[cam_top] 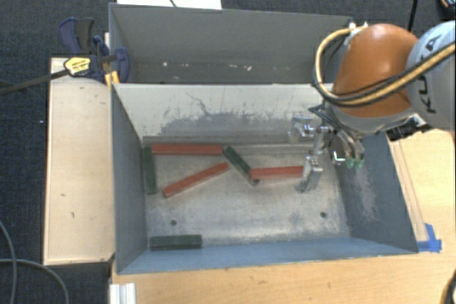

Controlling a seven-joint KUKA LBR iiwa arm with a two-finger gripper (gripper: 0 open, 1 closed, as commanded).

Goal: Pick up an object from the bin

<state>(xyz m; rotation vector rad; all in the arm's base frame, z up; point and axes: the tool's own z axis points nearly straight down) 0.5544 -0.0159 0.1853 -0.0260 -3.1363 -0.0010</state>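
Now, the gripper [308,183] is low over the floor of the bin [249,213], right of centre in the frame, at the right end of the short red bar [274,171]. That bar lies flat, nearly level across the frame, close to the back wall.

Hard to make out:
- The bar's right end is covered by the gripper's metal parts, so contact is not confirmed and the bar cannot be logged as held.
- Whether the gripper is apart or together cannot be told from this angle.
- The bar's left end meets the lower end of the diagonal green bar [239,161]; which one overlaps the other there is unclear.
- The orange wrist cover [374,67], with cables looped about it, hides the bin's rear right corner.

Count, red bars: three.
- The short red bar at the gripper.
- The slanted red bar [196,179], left of centre, its higher end near the diagonal green bar.
- The back-wall red bar [187,149], along the foot of the back wall.

Count, dark green bars: three.
- The diagonal green bar, mid-floor.
- The left green bar [149,169], running up the frame beside the left wall, its top near the back-wall red bar.
- The front green bar [175,242], at lower left against the front wall, well apart from the others.
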